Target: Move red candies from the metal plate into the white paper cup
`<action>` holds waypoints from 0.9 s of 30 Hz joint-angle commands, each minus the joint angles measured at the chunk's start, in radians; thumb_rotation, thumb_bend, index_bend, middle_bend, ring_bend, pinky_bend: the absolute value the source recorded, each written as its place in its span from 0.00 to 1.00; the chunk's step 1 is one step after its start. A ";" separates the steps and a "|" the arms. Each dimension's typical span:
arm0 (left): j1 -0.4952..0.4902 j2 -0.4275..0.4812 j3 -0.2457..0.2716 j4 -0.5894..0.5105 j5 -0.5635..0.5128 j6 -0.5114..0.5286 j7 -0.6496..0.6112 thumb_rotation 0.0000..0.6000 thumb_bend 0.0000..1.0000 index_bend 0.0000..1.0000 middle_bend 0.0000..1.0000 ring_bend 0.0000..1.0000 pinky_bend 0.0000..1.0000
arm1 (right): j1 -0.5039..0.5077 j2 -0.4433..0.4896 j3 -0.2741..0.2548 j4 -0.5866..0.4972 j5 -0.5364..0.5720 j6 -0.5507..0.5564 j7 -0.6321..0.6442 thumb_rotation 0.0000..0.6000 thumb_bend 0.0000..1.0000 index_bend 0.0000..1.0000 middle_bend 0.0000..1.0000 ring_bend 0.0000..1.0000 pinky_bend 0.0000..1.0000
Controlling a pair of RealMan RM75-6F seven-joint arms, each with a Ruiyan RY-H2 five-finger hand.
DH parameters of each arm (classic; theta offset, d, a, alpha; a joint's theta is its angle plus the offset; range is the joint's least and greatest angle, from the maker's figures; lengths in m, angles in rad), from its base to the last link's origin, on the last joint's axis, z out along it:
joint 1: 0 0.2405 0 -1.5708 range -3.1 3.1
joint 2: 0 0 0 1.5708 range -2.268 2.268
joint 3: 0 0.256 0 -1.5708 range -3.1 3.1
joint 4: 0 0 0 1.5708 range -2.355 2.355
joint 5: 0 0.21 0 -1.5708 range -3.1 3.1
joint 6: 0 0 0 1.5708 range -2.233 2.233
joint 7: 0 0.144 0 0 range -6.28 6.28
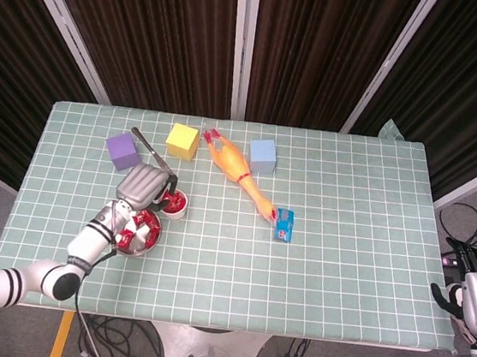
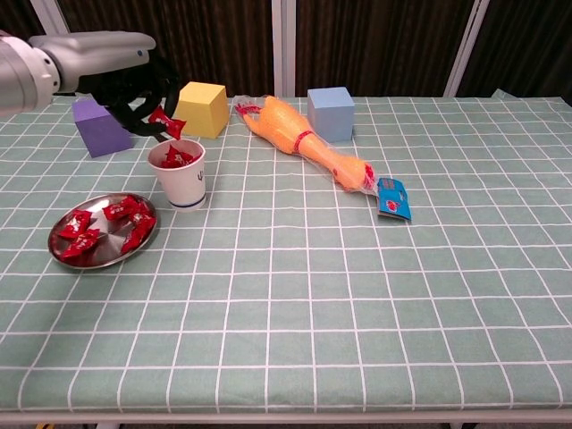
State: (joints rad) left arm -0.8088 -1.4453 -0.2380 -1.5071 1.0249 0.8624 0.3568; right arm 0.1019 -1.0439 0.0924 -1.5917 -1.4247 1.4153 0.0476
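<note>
Our left hand (image 2: 134, 76) pinches 1 red candy (image 2: 166, 120) just above the paper cup (image 2: 178, 173) — our right hand's (image 1: 474, 300) fingers, we cannot tell.

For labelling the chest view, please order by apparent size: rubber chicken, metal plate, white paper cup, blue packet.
1. rubber chicken
2. metal plate, though it is nearer the camera
3. white paper cup
4. blue packet

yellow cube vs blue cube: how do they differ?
The yellow cube sits left of the rubber chicken; the blue cube sits right of it, close against its body. The yellow cube stands turned, one corner toward the chest camera; the blue cube faces it squarely. Both are plain cubes of similar size in the table's back row.
</note>
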 commanded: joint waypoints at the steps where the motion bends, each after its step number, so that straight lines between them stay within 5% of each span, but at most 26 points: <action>1: -0.028 -0.027 0.004 0.027 -0.036 -0.019 0.033 1.00 0.40 0.66 0.83 0.88 1.00 | 0.000 0.000 0.000 0.001 0.002 -0.001 -0.001 1.00 0.22 0.11 0.15 0.15 0.44; 12: -0.083 -0.076 0.046 0.087 -0.138 -0.004 0.176 1.00 0.40 0.64 0.83 0.88 1.00 | -0.004 0.000 0.000 0.005 0.007 -0.001 0.004 1.00 0.22 0.11 0.15 0.15 0.44; 27: -0.092 -0.035 0.075 0.013 -0.194 0.017 0.211 1.00 0.39 0.41 0.80 0.88 1.00 | -0.008 0.003 0.001 0.004 0.007 0.004 0.006 1.00 0.22 0.11 0.15 0.15 0.45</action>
State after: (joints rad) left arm -0.9078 -1.4933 -0.1677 -1.4741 0.8274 0.8722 0.5750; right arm 0.0939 -1.0413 0.0930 -1.5878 -1.4178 1.4193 0.0533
